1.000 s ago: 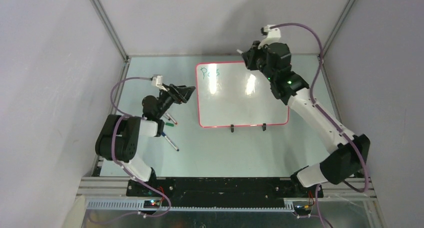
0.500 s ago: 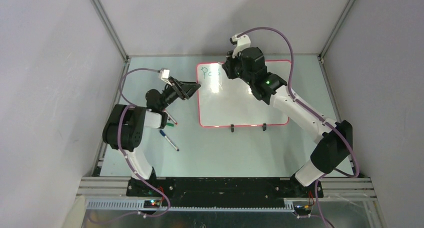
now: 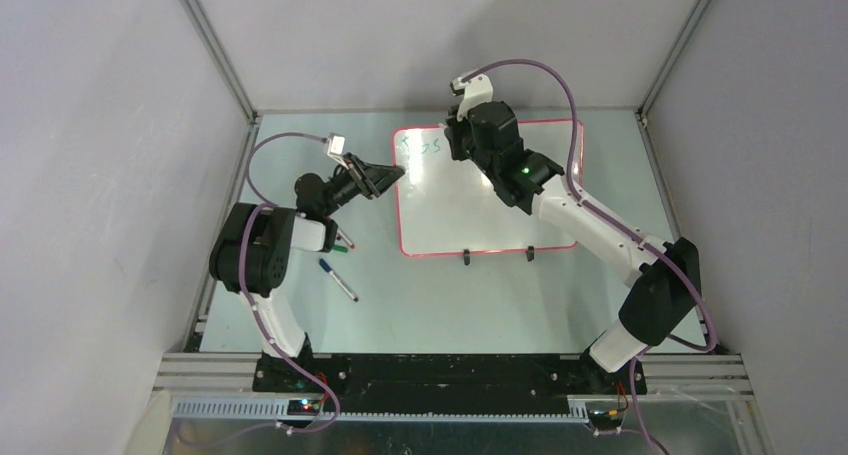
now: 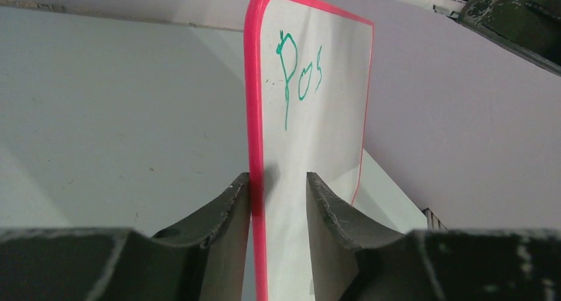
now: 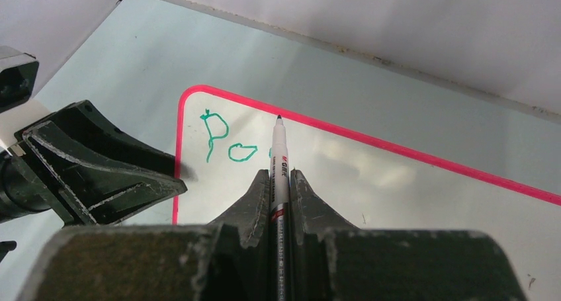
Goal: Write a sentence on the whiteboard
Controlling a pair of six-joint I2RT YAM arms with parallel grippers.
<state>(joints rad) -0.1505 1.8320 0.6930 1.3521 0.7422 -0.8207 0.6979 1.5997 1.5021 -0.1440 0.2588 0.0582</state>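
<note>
Shifted left along the whiteboard (image 3: 480, 215), right tool (image 5: 280, 175) grips the green marker (image 5: 280, 152), tip poised by "Pos" (image 4: 299, 83) at the board's upper left. Left tool (image 4: 278, 182) straddles the left rim; clamping unconfirmed. Next: lower tip, add a letter.

**One overhead camera, two wrist cameras.**
The top external view looks down from above and behind the arm bases over the whole table (image 3: 440, 295). The left wrist view sits close, edge-on to the whiteboard (image 4: 317, 149) rim; the right wrist view looks along its marker (image 5: 279, 162) at the board's face. All share the green letters (image 4: 301, 83).
</note>
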